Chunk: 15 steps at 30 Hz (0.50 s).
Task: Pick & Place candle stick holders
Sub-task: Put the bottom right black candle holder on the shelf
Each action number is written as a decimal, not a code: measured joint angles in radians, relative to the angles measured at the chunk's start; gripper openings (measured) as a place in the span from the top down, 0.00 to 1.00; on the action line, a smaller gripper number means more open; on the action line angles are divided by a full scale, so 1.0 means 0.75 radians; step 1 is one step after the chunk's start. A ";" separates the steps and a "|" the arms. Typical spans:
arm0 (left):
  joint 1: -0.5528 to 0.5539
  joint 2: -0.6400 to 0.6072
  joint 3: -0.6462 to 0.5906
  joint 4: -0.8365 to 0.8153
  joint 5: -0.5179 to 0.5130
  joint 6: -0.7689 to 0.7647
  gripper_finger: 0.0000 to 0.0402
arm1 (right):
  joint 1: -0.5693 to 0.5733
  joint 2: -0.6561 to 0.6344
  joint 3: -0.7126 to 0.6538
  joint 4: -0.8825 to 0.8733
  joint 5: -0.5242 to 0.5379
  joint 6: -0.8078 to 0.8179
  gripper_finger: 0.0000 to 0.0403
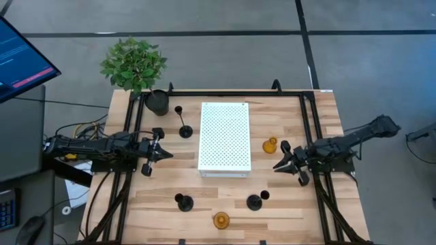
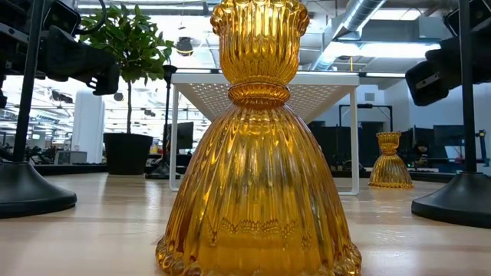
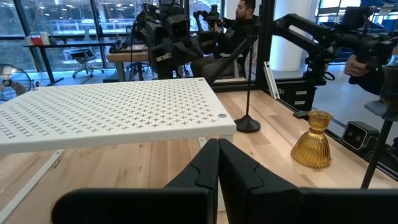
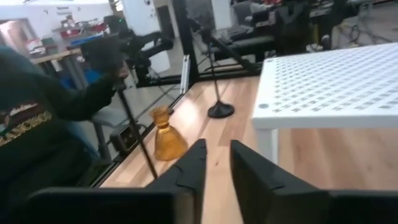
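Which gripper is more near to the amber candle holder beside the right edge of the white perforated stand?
Right. The right gripper is just beside that amber holder, on its outer side. The left gripper waits across the white stand, much farther away.

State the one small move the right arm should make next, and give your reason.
Probably ease the right end effector toward the amber holder just beyond it: its fingers are open, nothing is held, and that holder stands nearest, beside the white rack.
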<state>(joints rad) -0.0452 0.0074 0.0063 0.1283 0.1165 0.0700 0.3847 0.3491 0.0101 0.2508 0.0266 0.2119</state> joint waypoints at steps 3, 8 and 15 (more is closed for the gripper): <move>0.000 0.000 0.000 0.001 0.000 0.000 0.98 | 0.046 0.104 0.000 0.058 -0.001 0.000 0.73; 0.000 0.000 -0.001 0.004 0.000 0.000 0.98 | 0.116 0.273 0.000 0.253 0.000 -0.001 0.64; 0.000 0.000 0.000 0.006 0.000 0.000 0.98 | 0.161 0.502 0.002 0.545 0.005 -0.001 0.62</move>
<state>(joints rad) -0.0454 0.0074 0.0063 0.1326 0.1165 0.0700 0.5056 0.7255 0.0116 0.6596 0.0303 0.2111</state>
